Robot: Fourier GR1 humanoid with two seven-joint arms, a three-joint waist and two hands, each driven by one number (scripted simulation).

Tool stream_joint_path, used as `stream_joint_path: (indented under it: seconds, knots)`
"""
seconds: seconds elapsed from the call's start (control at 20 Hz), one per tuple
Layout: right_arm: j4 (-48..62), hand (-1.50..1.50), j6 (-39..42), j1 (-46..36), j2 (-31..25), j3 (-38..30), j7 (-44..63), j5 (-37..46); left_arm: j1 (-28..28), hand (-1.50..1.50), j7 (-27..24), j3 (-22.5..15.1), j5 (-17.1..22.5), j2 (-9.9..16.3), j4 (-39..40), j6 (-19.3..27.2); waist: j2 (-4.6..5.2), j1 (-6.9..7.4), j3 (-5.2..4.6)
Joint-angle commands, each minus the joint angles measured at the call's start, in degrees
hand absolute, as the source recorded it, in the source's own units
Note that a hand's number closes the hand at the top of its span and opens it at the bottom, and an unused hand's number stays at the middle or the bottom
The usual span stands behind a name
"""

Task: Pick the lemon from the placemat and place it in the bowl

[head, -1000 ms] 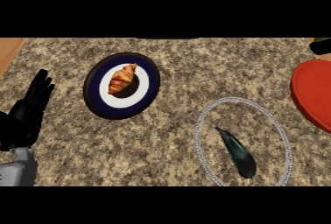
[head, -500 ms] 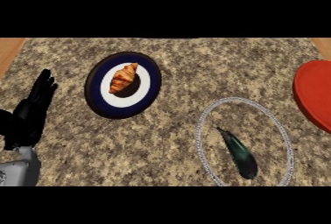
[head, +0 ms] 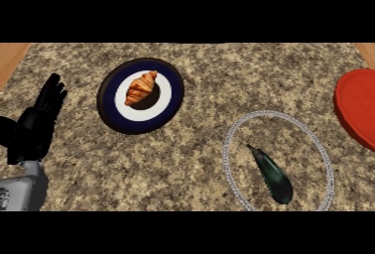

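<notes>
Granite-speckled counter | glossy elongated eggplant in silver ring | left hand open, fingers straight

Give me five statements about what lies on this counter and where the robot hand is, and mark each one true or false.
1. A croissant lies on the blue-and-white plate. True.
2. A lemon rests inside the silvery ring. False: a dark green, elongated vegetable lies inside the silvery ring, and no lemon shows.
3. The left robot hand is at the view's left edge, fingers straight, holding nothing. True.
4. The right robot hand hovers over the croissant. False: no right robot hand is in view.
5. A red object is cut off by the view's right edge. True.
</notes>
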Motion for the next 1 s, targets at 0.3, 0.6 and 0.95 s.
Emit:
stream_joint_path:
  seconds: [0.3,0.6,0.95]
  knots:
    - [6.44,-1.50,-0.11,1.52,-1.43,-9.65,-18.26,-13.44,0.20,0.00,1.38,1.44,0.84,0.66,-0.37,-0.51,-0.20,-0.45,0.05]
    - [-0.48,-1.50,-5.82,0.53,-0.17,-22.62,-28.70,-27.97,3.26,0.00,-0.31,0.86,0.40,-0.22,-1.40,-0.36,-0.78,-1.42,0.08]
    - [-4.75,-1.50,8.42,14.50,-3.93,-31.21,-32.12,-40.20,4.36,0.00,-0.40,2.17,-0.10,1.43,-1.81,-0.83,-0.91,-2.47,-0.10]
